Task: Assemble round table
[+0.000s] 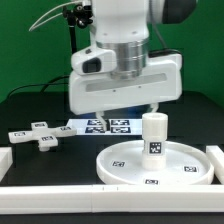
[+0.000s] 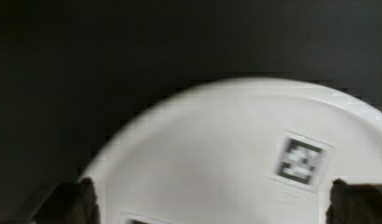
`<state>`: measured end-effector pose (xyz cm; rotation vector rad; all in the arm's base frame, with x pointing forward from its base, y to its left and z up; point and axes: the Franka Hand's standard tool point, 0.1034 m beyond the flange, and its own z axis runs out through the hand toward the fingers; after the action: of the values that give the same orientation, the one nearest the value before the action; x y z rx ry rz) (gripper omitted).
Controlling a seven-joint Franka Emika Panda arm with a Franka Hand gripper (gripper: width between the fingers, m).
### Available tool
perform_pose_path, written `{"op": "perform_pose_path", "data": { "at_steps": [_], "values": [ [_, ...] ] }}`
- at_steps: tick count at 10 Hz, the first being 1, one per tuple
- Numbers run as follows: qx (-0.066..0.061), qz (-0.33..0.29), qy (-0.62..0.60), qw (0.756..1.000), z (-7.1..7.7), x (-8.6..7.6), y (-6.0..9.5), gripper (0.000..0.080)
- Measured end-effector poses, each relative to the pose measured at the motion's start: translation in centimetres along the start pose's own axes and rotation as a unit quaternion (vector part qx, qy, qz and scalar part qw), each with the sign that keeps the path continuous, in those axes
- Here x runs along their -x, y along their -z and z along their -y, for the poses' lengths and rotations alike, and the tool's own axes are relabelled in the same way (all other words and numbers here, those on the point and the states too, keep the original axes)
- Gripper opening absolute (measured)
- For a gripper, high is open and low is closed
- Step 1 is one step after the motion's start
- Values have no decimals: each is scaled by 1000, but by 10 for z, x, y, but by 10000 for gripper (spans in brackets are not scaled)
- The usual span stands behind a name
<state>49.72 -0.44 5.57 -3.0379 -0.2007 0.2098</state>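
Observation:
The large rimmed round disc (image 1: 130, 165) lies flat on the black table at the exterior view's right. The short thick cylinder leg (image 1: 154, 136) stands upright on it, a tag on its side. The small cross-shaped base (image 1: 37, 133) lies at the exterior view's left. My gripper (image 1: 125, 112) hangs above and just behind the disc, open and empty, beside the leg but apart from it. In the wrist view the disc (image 2: 223, 140) fills the lower right of the frame with one whole tag (image 2: 303, 160) and the corner of a second showing, between my spread fingertips (image 2: 67, 203). The leg and the base are out of the wrist view.
The marker board (image 1: 108, 126) lies flat behind the disc, under the gripper. Plain white border blocks run along the front (image 1: 80, 203), the exterior view's left (image 1: 5, 160) and right (image 1: 215, 155).

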Motion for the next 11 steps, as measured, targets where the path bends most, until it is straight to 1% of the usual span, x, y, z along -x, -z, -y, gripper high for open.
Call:
{"op": "perform_pose_path", "data": {
  "at_steps": [1, 2, 3, 4, 6, 8, 9, 10, 11],
  "values": [
    [5, -4, -16, 1000, -17, 8, 2, 649],
    [5, -4, -9, 1000, -31, 15, 4, 649],
    [7, -8, -9, 1000, -49, 18, 9, 649],
    [8, -15, -7, 1000, -59, 17, 16, 649],
    [8, -13, -9, 1000, -57, 18, 13, 649],
    [8, -13, -8, 1000, -59, 18, 14, 649],
    [9, -18, -14, 1000, -70, 19, 16, 649],
    [11, -30, -36, 999, -86, 23, 21, 649],
    [7, -28, -67, 997, -98, 31, 23, 649]
  ]
}}
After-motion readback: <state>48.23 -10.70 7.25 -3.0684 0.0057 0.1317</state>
